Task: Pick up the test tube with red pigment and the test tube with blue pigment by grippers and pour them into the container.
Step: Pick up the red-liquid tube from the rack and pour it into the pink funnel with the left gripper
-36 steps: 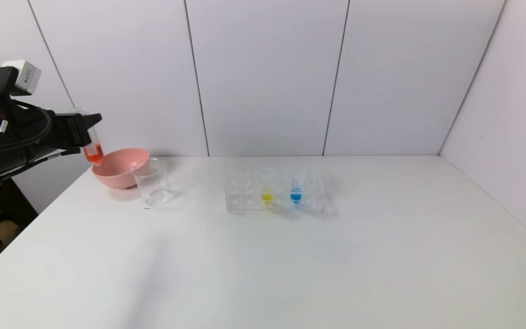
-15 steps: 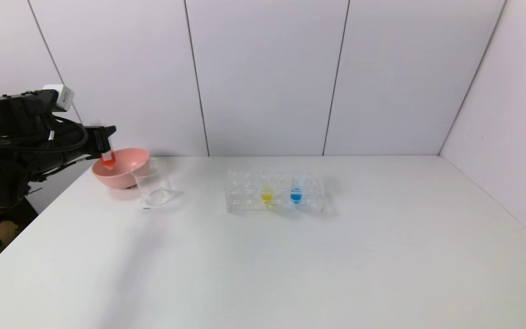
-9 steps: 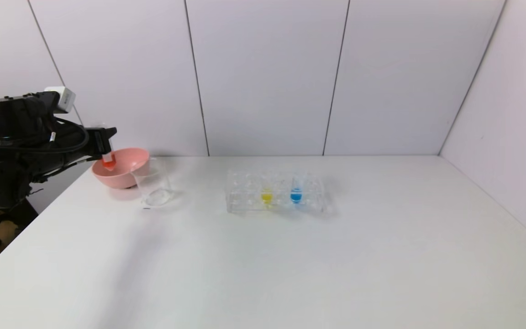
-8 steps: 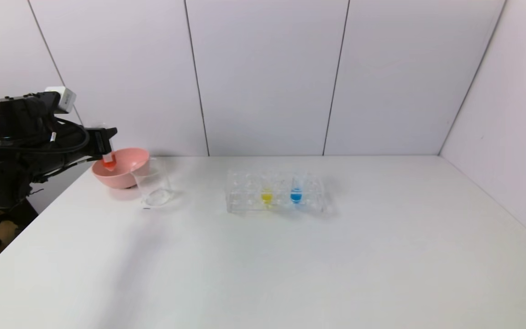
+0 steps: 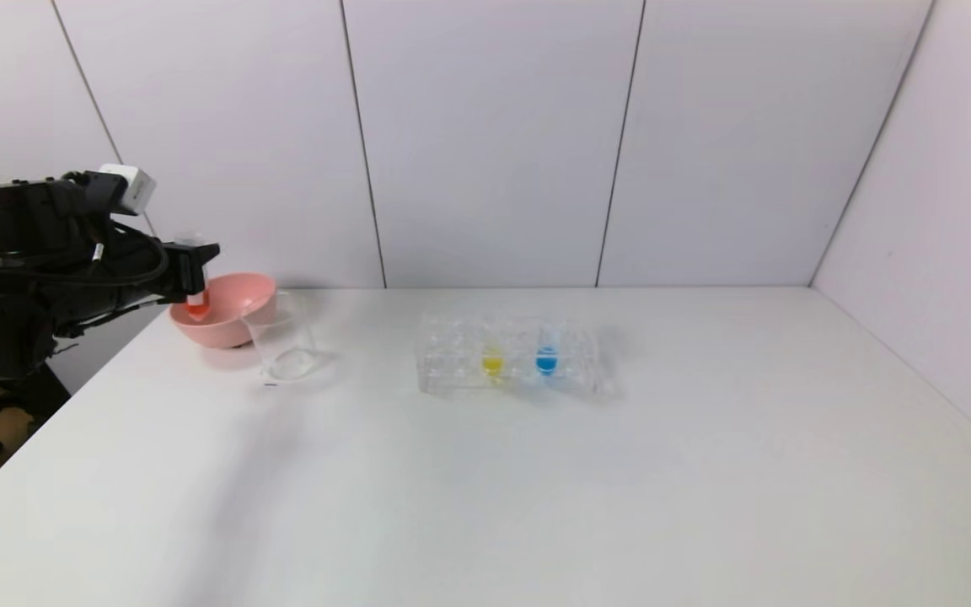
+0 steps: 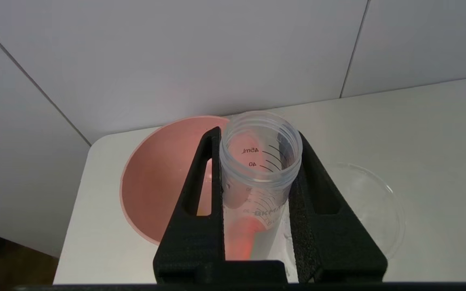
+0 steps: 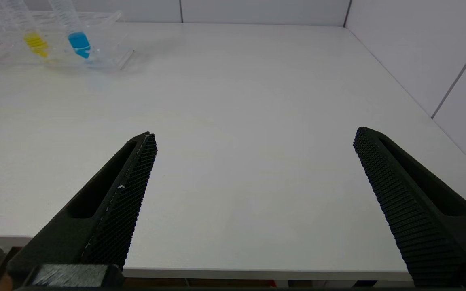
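My left gripper (image 5: 195,268) is shut on the test tube with red pigment (image 5: 197,303), held upright over the pink bowl (image 5: 237,324) at the table's far left. In the left wrist view the tube (image 6: 259,178) sits between the gripper (image 6: 257,139) fingers, red liquid at its bottom. The clear glass container (image 5: 283,341) stands just right of the bowl; it also shows in the left wrist view (image 6: 362,206). The test tube with blue pigment (image 5: 546,358) stands in the clear rack (image 5: 452,358); it also shows in the right wrist view (image 7: 77,38). My right gripper (image 7: 253,137) is open and empty at the table's near edge.
A tube with yellow liquid (image 5: 492,361) stands in the rack left of the blue one. White wall panels close the back and right side. The table's left edge lies close to the bowl.
My left arm has lowered the red tube and carried it a little right, from above the bowl's left rim to low over the bowl. In the last half second it barely moved.
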Tool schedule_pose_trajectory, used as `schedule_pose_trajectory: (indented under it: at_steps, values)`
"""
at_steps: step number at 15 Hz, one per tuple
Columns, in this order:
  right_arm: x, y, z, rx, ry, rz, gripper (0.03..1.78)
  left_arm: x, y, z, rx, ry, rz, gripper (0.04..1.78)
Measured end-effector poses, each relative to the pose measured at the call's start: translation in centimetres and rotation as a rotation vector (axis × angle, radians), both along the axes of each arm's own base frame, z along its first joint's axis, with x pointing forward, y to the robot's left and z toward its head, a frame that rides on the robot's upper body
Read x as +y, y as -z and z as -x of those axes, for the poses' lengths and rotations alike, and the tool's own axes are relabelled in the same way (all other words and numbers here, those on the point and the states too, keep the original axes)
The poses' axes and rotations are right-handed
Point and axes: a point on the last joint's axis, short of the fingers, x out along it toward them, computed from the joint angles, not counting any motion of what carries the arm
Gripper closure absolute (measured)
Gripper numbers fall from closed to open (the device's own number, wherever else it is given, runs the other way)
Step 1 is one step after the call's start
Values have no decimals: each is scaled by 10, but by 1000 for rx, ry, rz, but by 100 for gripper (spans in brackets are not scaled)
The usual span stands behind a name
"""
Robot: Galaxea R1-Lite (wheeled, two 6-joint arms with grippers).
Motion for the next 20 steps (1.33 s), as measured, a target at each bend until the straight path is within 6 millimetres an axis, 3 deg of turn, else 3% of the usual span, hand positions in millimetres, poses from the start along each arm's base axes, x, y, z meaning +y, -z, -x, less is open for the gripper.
schedule_pose_trajectory:
  at_steps: [5,17,20]
  values:
    - [0,0,0,0,1,0,4,0,-15,-5,-6,82,-105,135]
    - [0,0,0,0,0,0,4,8,-21,-3,90,128,-182,135]
    - [0,0,0,0,0,0,4,13,-32,-3,78,201,-271,135]
